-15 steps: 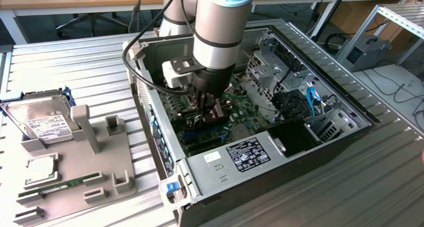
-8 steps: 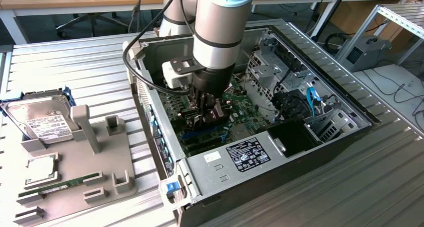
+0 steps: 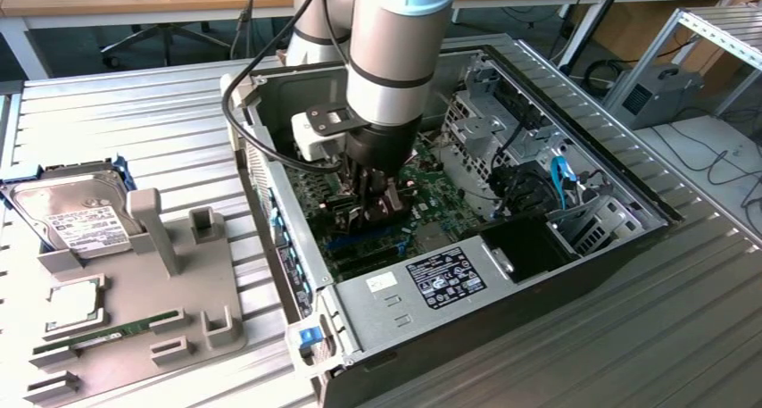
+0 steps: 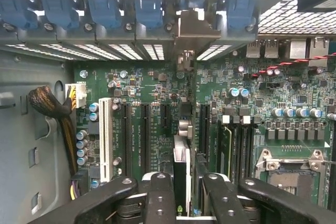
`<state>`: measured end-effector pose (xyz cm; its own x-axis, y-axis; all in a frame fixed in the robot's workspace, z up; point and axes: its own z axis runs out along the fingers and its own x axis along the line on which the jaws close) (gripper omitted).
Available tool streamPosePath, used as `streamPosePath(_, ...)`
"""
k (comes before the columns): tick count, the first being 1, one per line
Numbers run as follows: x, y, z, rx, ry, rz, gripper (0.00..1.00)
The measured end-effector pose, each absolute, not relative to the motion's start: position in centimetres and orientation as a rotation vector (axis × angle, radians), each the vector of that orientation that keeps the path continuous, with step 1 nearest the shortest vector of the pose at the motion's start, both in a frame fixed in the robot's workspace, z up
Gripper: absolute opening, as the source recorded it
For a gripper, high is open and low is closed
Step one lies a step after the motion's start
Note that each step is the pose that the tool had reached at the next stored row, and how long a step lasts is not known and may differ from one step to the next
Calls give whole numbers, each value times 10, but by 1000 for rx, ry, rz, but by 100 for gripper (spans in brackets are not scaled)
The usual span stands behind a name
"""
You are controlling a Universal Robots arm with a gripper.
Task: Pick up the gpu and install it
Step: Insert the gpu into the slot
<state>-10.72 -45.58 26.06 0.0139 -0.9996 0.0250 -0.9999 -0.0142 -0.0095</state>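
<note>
I see the tool (image 4: 181, 192) clamped on the gpu (image 4: 181, 156), held edge-on just above the motherboard (image 4: 157, 103) inside the open case (image 3: 572, 122), and I judge a slight misalignment with the slot could jam the card.

The gpu (image 4: 181, 174) stands edge-on, upright over the motherboard slots.
</note>
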Motion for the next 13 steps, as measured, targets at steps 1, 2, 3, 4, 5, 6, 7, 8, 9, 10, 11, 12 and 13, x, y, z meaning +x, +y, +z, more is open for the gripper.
streamPosePath(1,-107,-456,260,2229,-2198,38,26)
streamPosePath(2,-107,-456,260,2229,-2198,38,26)
streamPosePath(3,-107,-456,260,2229,-2198,38,26)
streamPosePath(4,-107,-456,259,2229,-2198,38,26)
streamPosePath(5,-107,-456,258,2229,-2198,38,26)
streamPosePath(6,-107,-456,258,2229,-2198,38,26)
streamPosePath(7,-107,-456,257,2229,-2198,38,26)
streamPosePath(8,-107,-456,256,2229,-2198,38,26)
streamPosePath(9,-107,-456,256,2229,-2198,38,26)
streamPosePath(10,-107,-456,255,2229,-2198,38,26)
streamPosePath(11,-107,-456,254,2229,-2198,38,26)
streamPosePath(12,-107,-456,253,2229,-2198,38,26)
streamPosePath(13,-107,-456,252,2230,-2198,38,26)
